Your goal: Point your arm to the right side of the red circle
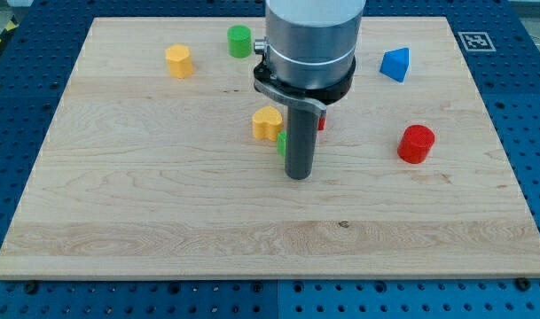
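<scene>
Well, our rod comes down near the board's (119, 221) middle, and my tip (298, 177) rests on bare wood; we carry no pincer, just this rod. The red circle (417, 143) sits well apart, toward the view's right. Just beside the rod, a yellow heart-shaped block (267, 122) lies at its left (a green block (282, 142) and a red sliver (322, 121) peek out, shapes hidden). Toward the top sit a yellow block (178, 60), a green cylinder (239, 41) and a blue triangle (395, 65)
</scene>
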